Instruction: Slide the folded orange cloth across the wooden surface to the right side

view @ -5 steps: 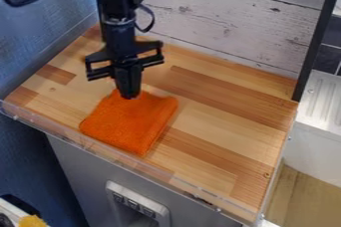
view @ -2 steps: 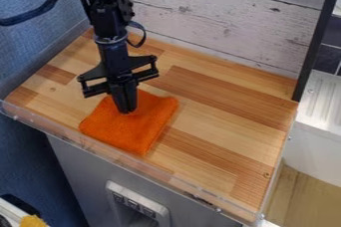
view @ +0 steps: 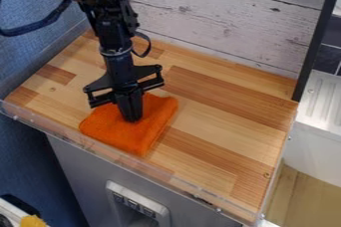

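The black gripper [view: 132, 119] hangs down over the middle of a folded orange cloth [view: 143, 139], its tips at or just above the cloth's surface; whether they touch is hard to tell. The cloth lies flat in a rough square on the left part of the wooden counter, and its upper part is partly hidden behind the gripper. No part of the cloth looks lifted.
The wooden counter [view: 226, 116] has a clear raised strip [view: 133, 163] along its front edge. A whitewashed plank wall [view: 226, 22] stands behind, a blue wall at left. A dark post [view: 315, 37] rises at the back right corner.
The gripper has moved toward the front of the counter, from the cloth's back edge to its middle. The cloth has stayed in place.
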Controlling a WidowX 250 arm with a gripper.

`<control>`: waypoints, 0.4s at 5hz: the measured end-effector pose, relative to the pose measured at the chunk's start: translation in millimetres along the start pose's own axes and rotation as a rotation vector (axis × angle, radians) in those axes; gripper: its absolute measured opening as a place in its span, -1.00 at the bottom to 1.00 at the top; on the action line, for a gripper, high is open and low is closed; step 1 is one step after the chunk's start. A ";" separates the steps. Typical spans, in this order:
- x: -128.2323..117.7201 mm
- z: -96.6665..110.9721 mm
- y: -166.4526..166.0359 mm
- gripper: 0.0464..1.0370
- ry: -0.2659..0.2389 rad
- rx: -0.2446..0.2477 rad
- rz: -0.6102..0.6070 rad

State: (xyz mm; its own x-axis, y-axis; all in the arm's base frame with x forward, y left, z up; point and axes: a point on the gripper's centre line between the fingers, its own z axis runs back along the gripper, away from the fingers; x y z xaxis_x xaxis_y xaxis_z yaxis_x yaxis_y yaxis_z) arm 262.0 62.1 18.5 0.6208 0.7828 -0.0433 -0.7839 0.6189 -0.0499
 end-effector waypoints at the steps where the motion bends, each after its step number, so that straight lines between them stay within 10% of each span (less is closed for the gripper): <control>1: -5.3 -5.5 1.2 -0.97 -0.017 -0.007 -0.011; 2: -10.9 -6.7 -8.2 -0.97 -0.045 -0.020 -0.095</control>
State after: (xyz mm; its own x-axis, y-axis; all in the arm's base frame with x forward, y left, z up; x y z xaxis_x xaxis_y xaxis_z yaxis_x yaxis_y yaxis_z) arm 261.7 48.0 12.7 0.6910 0.7228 0.0072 -0.7206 0.6896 -0.0720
